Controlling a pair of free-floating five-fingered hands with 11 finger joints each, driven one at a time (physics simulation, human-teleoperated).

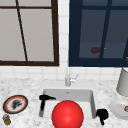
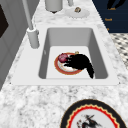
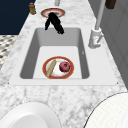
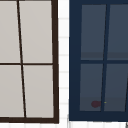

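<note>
A red-rimmed plate lies on the floor of the sink. On it rest a dark red round fruit and a tan stick-shaped piece. My left hand hovers over the sink's left end, open, with its fingers straight and nothing in them. From the left side this hand overlaps the plate and sits beside the fruit. From the right it hangs above the far rim. My right hand floats at the sink's front right corner. A big red ball covers the basin's front.
A faucet stands behind the sink. On the left counter are a dark-rimmed patterned plate and a small brown jar. To the right sit a white plate and a pale canister. A dark red item shows behind the blue glass door.
</note>
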